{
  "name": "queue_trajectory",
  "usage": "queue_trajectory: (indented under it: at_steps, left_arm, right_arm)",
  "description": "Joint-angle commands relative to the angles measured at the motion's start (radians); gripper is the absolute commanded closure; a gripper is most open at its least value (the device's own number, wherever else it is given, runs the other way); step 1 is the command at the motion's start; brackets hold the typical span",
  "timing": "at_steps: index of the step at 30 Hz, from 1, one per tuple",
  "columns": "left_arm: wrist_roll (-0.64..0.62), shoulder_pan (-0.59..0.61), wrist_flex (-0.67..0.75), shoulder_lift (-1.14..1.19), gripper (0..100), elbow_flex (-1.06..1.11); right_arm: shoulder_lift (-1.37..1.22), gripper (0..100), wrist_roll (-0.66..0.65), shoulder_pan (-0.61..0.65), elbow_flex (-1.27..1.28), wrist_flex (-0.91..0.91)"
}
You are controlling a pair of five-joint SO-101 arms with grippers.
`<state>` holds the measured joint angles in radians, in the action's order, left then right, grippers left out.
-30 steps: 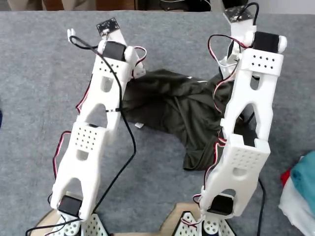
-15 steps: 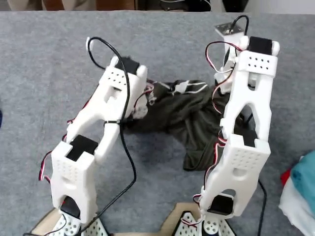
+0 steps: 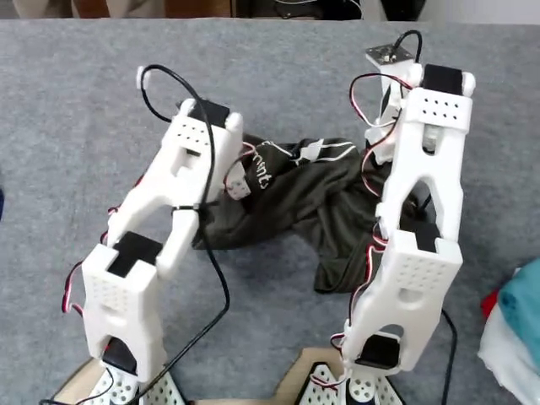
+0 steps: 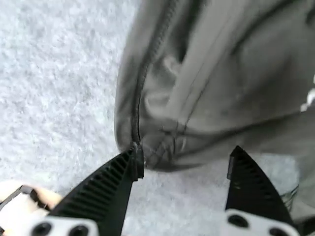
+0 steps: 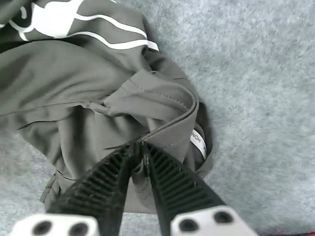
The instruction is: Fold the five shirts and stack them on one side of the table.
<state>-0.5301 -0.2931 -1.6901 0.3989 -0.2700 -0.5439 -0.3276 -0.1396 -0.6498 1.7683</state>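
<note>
A dark olive shirt [image 3: 312,198] lies crumpled in the middle of the grey table, with a white print [image 3: 291,153] facing up on its far part. My left gripper [image 4: 184,164] is open at the shirt's [image 4: 211,73] left hem. One fingertip [image 4: 132,160] touches the stitched edge and the other stands apart from the cloth. My right gripper [image 5: 142,152] is shut on a fold of the shirt [image 5: 74,83] beside the collar and its label [image 5: 198,142], at the garment's right side under the right arm [image 3: 422,169].
A pile of other clothes [image 3: 515,316], teal, red and white, sits at the table's right edge. Grey felt table [image 3: 76,110] stretches bare to the left and behind the shirt. Both arm bases stand at the near edge.
The left arm drew back toward its base, and the shirt's far left part came over with it, turning the white print up. The right arm barely shifted.
</note>
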Motion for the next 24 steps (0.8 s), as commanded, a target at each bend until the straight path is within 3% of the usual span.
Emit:
queue_trajectory:
  at_steps: [1, 7, 14, 24]
  left_arm:
    - [-0.005, 0.012, 0.044, -0.050, 72, 0.015]
    - [-0.003, 0.003, 0.158, 0.036, 78, 0.190]
    - [-0.002, -0.023, 0.055, 0.059, 91, 0.097]
    - [0.031, -0.054, 0.000, 0.068, 92, 0.012]
  right_arm:
    - [0.074, 99.3, -0.009, 0.027, 0.004, -0.009]
    - [0.074, 99.3, -0.003, 0.035, 0.004, -0.009]
    - [0.074, 99.3, -0.002, 0.035, 0.004, -0.009]
    - [0.074, 99.3, -0.002, 0.035, 0.004, -0.005]
